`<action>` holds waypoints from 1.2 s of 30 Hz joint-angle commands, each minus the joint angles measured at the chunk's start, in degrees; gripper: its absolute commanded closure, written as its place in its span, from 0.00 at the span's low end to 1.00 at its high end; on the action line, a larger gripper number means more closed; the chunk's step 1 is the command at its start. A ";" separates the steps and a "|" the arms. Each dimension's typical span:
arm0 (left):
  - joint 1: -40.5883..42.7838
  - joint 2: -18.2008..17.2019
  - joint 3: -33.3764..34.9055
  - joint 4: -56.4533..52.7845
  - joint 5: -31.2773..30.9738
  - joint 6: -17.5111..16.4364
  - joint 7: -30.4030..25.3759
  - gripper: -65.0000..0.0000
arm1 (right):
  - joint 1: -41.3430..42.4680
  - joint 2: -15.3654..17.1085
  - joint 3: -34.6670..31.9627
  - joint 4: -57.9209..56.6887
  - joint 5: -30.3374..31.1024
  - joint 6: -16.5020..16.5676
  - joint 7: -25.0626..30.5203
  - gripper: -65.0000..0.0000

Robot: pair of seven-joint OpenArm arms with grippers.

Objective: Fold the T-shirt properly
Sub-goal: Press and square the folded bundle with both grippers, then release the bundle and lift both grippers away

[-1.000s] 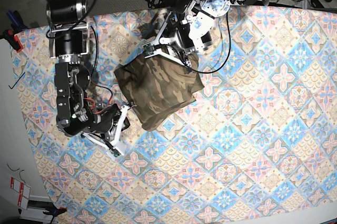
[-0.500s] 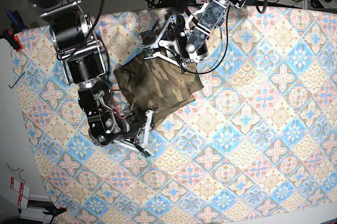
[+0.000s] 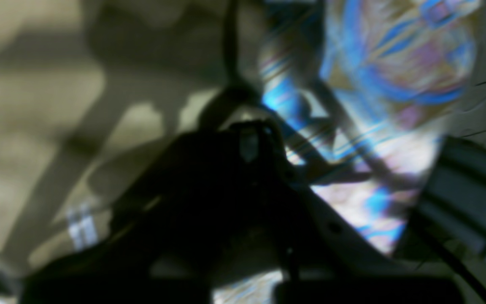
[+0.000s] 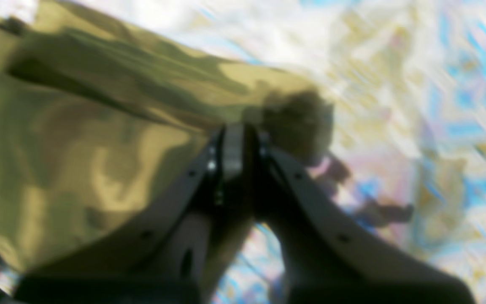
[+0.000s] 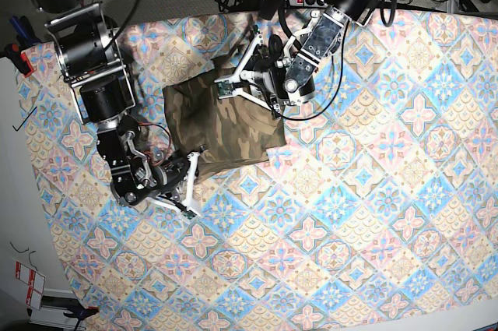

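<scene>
Lying bunched just left of centre in the base view, with a camouflage T-shirt likely to handle as light, limp cloth that slumps and wrinkles unless pinched at two well-separated edges and kept taut. Best gripped near the lower edge and the upper right fold, judging by the present lie. Reaching in from the left of the frame with right gripper angled down at the lower edge, fingertips nearly together but any hold on fabric impossible to confirm, and slanting down from the top with left gripper closed at the upper fold, grip likewise unclear.
</scene>
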 commanded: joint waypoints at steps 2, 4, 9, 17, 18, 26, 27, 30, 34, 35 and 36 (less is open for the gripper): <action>-0.76 -1.86 -1.45 -0.08 5.45 1.74 3.85 1.00 | 0.13 1.84 0.31 0.86 0.08 -0.17 -0.11 0.94; -1.29 -2.04 -4.00 -0.08 5.45 1.74 3.85 1.00 | -1.19 2.89 0.31 0.95 0.08 -0.17 -0.11 0.94; -2.34 -2.04 -9.27 -0.08 5.45 1.74 3.85 1.00 | -4.88 4.65 0.23 3.59 0.08 -0.17 -0.28 0.94; -5.86 -1.51 -9.62 -0.08 5.54 1.74 3.76 1.00 | -13.76 5.18 0.23 19.24 0.08 -0.17 -7.05 0.94; -6.04 -1.16 -9.80 -0.08 5.45 1.74 3.76 1.00 | -14.73 5.18 0.23 20.64 0.08 -0.17 -7.76 0.94; -9.82 0.86 -10.50 -0.25 5.45 1.74 3.67 1.00 | -20.97 4.56 0.23 28.73 0.25 -0.17 -10.66 0.94; -10.17 1.21 -10.50 -0.34 5.45 1.74 3.76 1.00 | -21.59 3.86 0.14 29.17 0.25 -0.17 -10.66 0.94; -10.52 1.92 -10.50 -0.34 5.45 1.74 3.32 1.00 | -23.34 2.37 -0.04 29.52 0.25 -0.17 -10.74 0.94; -12.19 3.32 -10.50 -0.34 5.54 1.74 3.32 1.00 | -23.87 0.96 -4.08 29.52 0.25 -0.17 -10.74 0.94; -12.45 3.59 -10.50 -0.34 5.54 1.74 3.32 1.00 | -23.87 0.43 -5.66 29.52 0.25 -0.17 -10.74 0.94; -12.98 4.29 -10.50 -0.34 5.54 1.74 3.32 1.00 | -23.87 -0.18 -6.46 29.52 0.25 -0.17 -10.66 0.94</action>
